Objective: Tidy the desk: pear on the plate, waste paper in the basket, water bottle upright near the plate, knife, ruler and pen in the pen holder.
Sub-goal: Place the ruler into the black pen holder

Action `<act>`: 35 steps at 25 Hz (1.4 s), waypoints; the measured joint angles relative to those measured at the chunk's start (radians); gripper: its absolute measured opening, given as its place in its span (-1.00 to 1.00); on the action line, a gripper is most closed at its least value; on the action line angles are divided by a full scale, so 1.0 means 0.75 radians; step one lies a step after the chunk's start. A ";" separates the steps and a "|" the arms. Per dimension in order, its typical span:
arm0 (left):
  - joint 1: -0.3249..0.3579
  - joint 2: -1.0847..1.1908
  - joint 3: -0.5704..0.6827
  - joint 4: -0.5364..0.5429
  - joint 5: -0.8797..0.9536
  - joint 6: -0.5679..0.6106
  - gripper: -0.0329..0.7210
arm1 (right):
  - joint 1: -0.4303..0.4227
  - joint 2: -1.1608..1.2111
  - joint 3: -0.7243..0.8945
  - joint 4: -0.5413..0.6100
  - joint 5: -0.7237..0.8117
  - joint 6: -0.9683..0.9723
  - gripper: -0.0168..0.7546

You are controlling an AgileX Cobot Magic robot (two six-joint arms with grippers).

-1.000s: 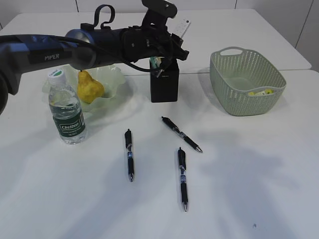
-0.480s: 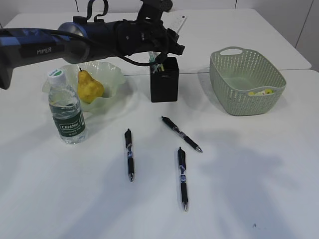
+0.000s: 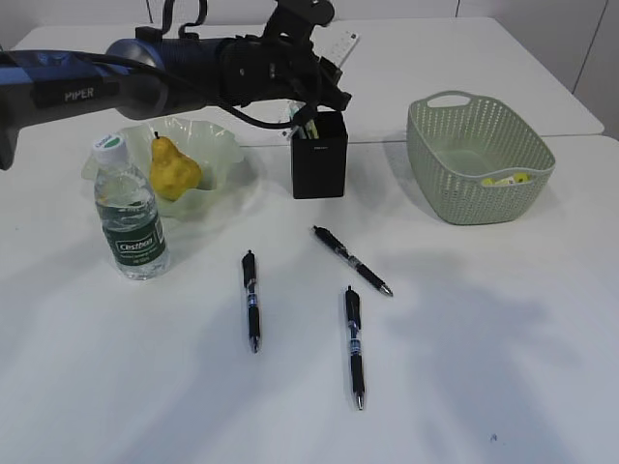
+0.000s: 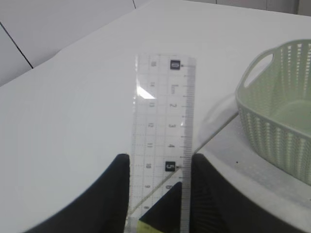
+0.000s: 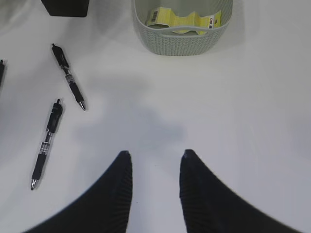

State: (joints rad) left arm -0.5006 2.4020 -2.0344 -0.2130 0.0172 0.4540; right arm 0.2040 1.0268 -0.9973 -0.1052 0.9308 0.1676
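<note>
The left tool (image 4: 156,194) is gripping the transparent ruler (image 4: 165,131) above the black pen holder (image 3: 319,166) — the stowing step; next, I judge, lowering and releasing it; the right tool (image 5: 154,184) is hanging empty, parted.

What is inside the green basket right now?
The basket holds the crumpled yellow waste paper, lying against its near wall in the right wrist view. Nothing else shows on the visible floor; the wall hides the strip's lower edge.

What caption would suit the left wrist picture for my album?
Left gripper holding a transparent ruler upright between its fingers, the green perforated basket to its right.
</note>
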 joint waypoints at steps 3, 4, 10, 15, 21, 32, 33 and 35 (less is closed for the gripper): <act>0.009 -0.020 0.000 -0.021 0.022 0.000 -0.19 | 0.000 0.000 0.000 0.000 -0.002 0.000 -0.23; 0.015 -0.027 0.000 -0.037 0.025 0.000 -0.19 | 0.000 0.000 0.000 0.000 -0.001 0.000 -0.23; 0.055 -0.069 0.000 -0.071 0.097 0.000 -0.20 | 0.000 0.000 0.000 0.000 -0.006 0.000 -0.23; 0.088 -0.067 0.000 -0.059 0.160 0.000 -0.20 | 0.000 0.000 0.000 -0.002 -0.006 0.000 -0.23; 0.124 -0.067 0.000 -0.051 0.149 0.000 -0.20 | 0.000 0.000 0.000 -0.002 -0.027 0.000 -0.23; 0.126 -0.008 0.000 -0.091 -0.044 0.000 -0.20 | 0.000 0.000 0.000 -0.023 -0.070 0.000 -0.23; 0.126 -0.005 0.000 -0.093 -0.061 0.000 -0.20 | 0.000 0.000 0.000 -0.029 -0.072 0.000 -0.23; 0.126 0.003 0.000 -0.096 -0.095 0.000 -0.20 | 0.000 0.000 0.000 -0.041 -0.075 0.000 -0.23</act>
State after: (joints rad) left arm -0.4059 2.4043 -2.0344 -0.2853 -0.0539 0.4540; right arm 0.2040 1.0268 -0.9973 -0.1357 0.8746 0.1676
